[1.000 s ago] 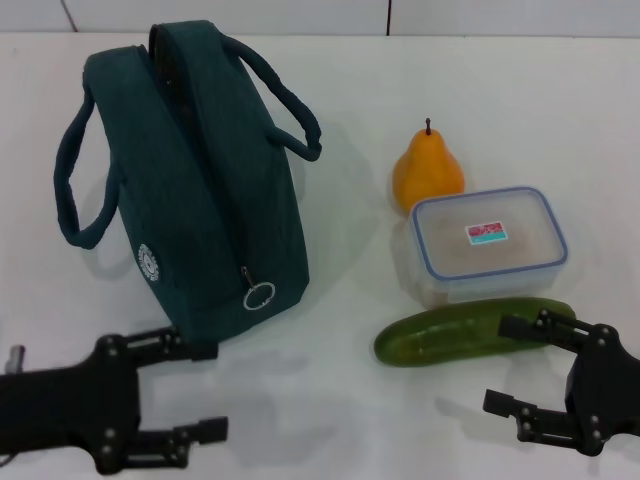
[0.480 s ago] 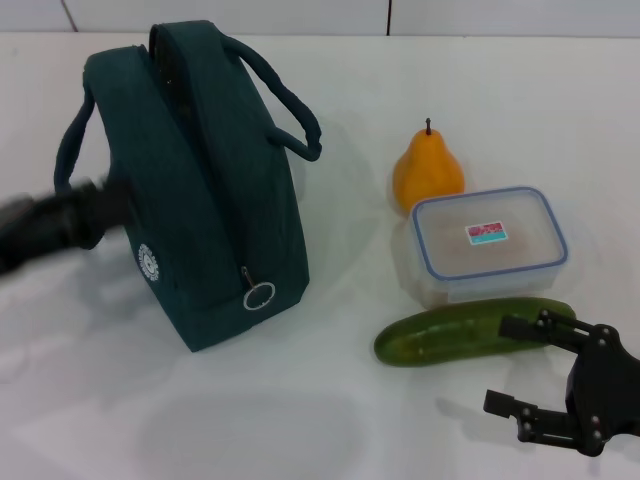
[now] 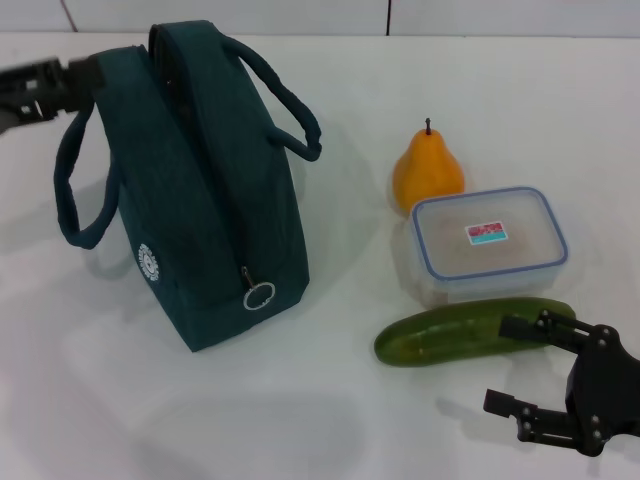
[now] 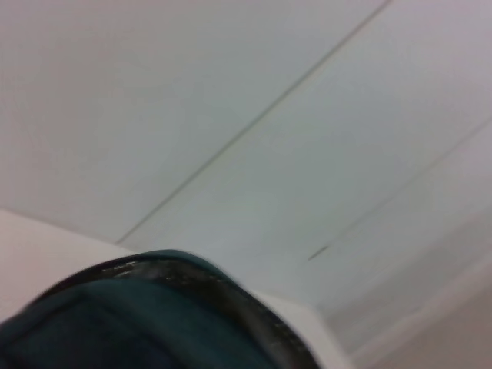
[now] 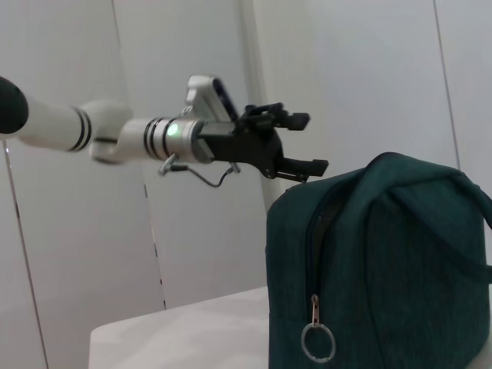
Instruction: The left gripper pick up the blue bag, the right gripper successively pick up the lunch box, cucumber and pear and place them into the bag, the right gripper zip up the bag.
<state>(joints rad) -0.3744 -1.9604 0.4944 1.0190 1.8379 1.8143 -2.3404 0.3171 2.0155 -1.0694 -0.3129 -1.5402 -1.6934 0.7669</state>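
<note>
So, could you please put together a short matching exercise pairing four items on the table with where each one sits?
Things:
1. pear
2. cucumber
3. left gripper
4. right gripper

Places:
A. open, low by the cucumber's end
B. behind the lunch box
C. open, up by the blue bag top
D. in front of the lunch box

Pairs: 1-B, 2-D, 3-C, 4-A
</note>
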